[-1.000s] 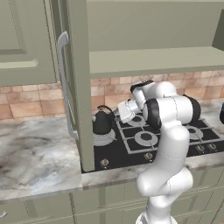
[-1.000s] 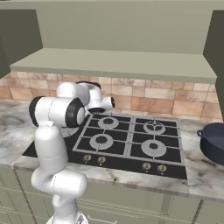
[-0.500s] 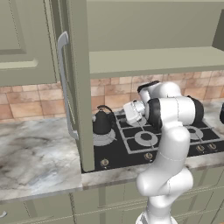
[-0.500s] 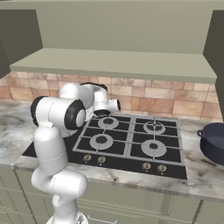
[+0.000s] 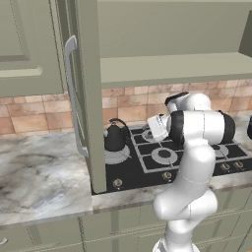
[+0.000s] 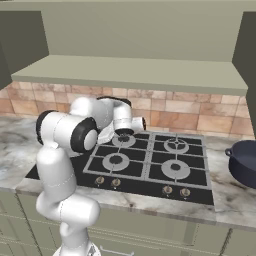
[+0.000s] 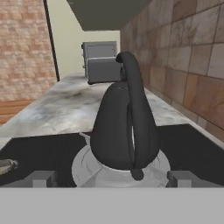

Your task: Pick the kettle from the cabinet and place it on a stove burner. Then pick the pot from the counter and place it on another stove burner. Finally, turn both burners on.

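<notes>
From the left base view, a grey-and-white marbled table (image 5: pixel 39 177) runs under pale olive cabinets, with a brick backsplash (image 5: pixel 29 118) behind it. The cabinet (image 5: pixel 88 93) door stands swung open, edge-on, its long grey bar handle (image 5: pixel 73 93) facing left. Beyond the door, the black stove (image 5: pixel 147 162) is set into the table, and the dark kettle (image 5: pixel 114 138) sits upright on the wide silvery stove burner (image 5: pixel 115 156) at the stove's left rear. The white arm bends over the stove, its hand end near the kettle's right side but apart from it

From the right base view, the same stove (image 6: pixel 150 165) shows four burners and a row of knobs (image 6: pixel 142 186) along its front edge. The navy pot (image 6: pixel 244 161) rests on the table (image 6: pixel 235 195) just right of the stove, well apart from the arm

From the hand view, the kettle (image 7: pixel 124 131) stands straight ahead on the stove burner (image 7: pixel 87 168), its arched handle turned edge-on. The pincer (image 7: pixel 111 178) has its fingertips (image 7: pixel 41 178) spread wide, one to each side of the kettle's base, holding nothing. A grey toaster (image 7: pixel 101 63) sits further along the table
</notes>
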### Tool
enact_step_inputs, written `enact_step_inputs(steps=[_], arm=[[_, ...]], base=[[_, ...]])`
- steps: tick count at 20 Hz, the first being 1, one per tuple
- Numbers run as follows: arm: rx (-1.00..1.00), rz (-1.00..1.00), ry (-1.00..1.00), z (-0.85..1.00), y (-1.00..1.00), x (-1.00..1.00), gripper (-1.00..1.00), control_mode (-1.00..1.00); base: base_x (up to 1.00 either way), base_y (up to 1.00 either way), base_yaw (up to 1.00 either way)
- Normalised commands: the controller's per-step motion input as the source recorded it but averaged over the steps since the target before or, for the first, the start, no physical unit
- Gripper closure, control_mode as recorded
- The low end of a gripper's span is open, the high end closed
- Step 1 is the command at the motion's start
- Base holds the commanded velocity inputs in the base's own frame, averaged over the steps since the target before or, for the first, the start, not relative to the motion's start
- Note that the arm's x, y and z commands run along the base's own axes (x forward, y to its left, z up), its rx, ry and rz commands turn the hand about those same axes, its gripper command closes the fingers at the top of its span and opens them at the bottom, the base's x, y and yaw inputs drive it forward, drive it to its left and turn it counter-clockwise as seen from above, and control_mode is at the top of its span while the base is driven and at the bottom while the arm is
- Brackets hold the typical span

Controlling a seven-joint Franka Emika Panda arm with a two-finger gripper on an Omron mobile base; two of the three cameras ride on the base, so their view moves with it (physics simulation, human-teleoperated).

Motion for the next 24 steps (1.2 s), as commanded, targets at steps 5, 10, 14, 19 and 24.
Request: enact_step_inputs(steps=[5,10,14,19,24], arm=[[-0.02,0.00,-0.05,0.11,-0.31,-0.30,-1.00,-1.00],[-0.03,0.00,-0.06,0.22,-0.31,-0.37,-1.00,-1.00],[-0.03,-0.01,-0.04,0.26,-0.33,-0.37,-1.00,-1.00],[-0.04,-0.05,-0.02,0.22,-0.36,-0.37,-1.00,-1.00],[-0.03,-0.06,-0.02,0.19,-0.31,-0.36,-1.00,-1.00]], base=[[0.00,0.00,0.00],[0.00,0.00,0.00],[0.00,0.00,0.00],[0.00,0.00,0.00],[0.00,0.00,0.00]])
